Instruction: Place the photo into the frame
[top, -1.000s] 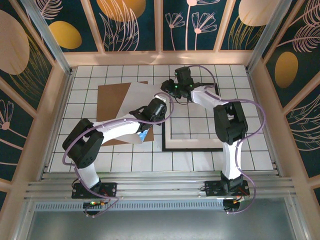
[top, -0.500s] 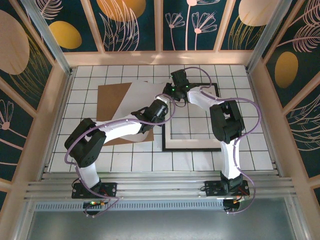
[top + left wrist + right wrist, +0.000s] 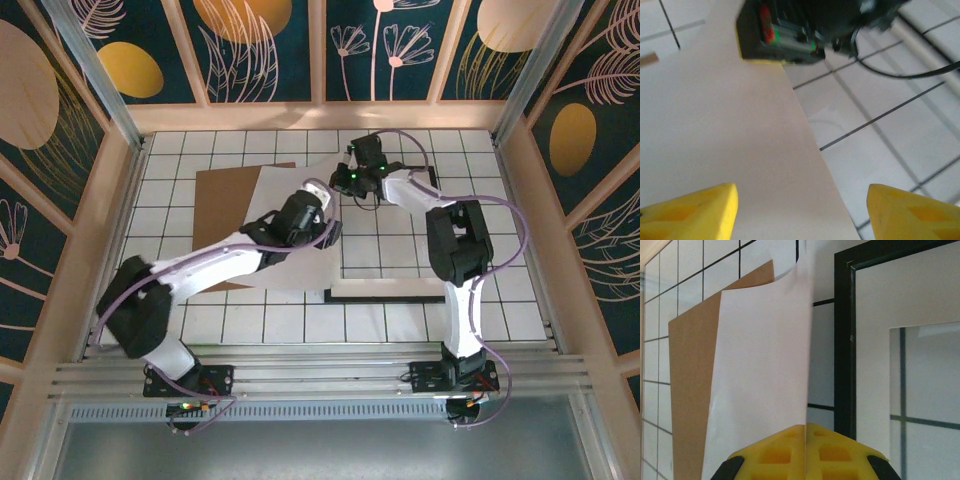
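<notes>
The photo [image 3: 275,195] lies white back up, so its blue print is hidden, and it spreads from the brown backing board [image 3: 220,200] over the left side of the black frame [image 3: 390,298]. My right gripper [image 3: 345,181] is shut on the photo's far edge, and in the right wrist view its yellow pads [image 3: 790,450] pinch the sheet [image 3: 760,380] beside the frame's bar [image 3: 842,340]. My left gripper [image 3: 322,200] hovers open over the sheet [image 3: 730,130], with one fingertip [image 3: 695,212] above the paper and the other past its edge.
A white cut-out mat [image 3: 385,285] sits inside the frame, with tiles showing through its window. The backing board [image 3: 690,390] lies left of the frame on the white tiled table [image 3: 500,250]. Wooden walls enclose the table on three sides.
The left arm has risen, its elbow swinging back to the left. The photo, earlier curled with a blue strip showing underneath, now lies flatter and reaches further right over the frame.
</notes>
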